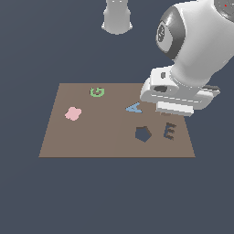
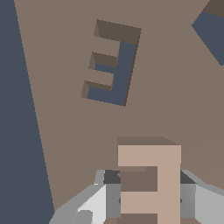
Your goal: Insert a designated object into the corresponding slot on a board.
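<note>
Gripping the small light tan E-shaped block (image 2: 151, 183) between its closed fingers (image 2: 189, 199), the gripper (image 2: 148, 199) hangs above the flat brown square board (image 1: 105, 137), near the dark E-shaped cutout (image 2: 111, 63).

On the board (image 1: 91, 137): pentagon hole (image 1: 143, 134) just left of E slot (image 1: 170, 131) in the exterior view; letter A (image 1: 134, 108) behind; letter G (image 1: 96, 92) farther left.

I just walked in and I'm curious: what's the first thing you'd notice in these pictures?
The big white robot arm hanging over the exterior view's right side of the brown board stands out first. In the wrist view its hand grips a tan E block, with the dark E-shaped slot just ahead. The board also carries a green G, a blue A and a pink piece.
</note>
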Available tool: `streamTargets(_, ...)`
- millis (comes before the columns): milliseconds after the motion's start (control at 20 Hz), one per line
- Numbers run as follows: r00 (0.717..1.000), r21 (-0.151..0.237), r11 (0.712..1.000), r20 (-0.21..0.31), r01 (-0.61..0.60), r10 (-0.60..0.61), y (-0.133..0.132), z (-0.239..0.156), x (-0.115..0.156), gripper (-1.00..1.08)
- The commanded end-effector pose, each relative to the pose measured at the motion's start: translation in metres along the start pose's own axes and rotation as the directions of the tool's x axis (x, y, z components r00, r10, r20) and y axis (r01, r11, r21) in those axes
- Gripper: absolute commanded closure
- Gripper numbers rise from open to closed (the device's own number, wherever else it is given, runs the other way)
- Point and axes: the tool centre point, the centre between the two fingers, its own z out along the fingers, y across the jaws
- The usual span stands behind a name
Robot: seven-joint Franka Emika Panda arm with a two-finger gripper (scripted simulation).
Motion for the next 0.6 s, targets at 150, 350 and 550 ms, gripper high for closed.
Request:
streamTargets(150, 0.996, 0.0, 0.996, 0.0, -0.085, 0.085, -0.011, -0.003, 0.033, 1.08)
streamTargets(350, 0.991, 0.0, 0.991, 0.0, -0.132, 0.132, -0.016, -0.004, 0.052, 1.08)
streamTargets(550, 0.986, 0.0, 0.986, 0.0, -0.166, 0.166, -0.019, -0.005, 0.066, 1.08)
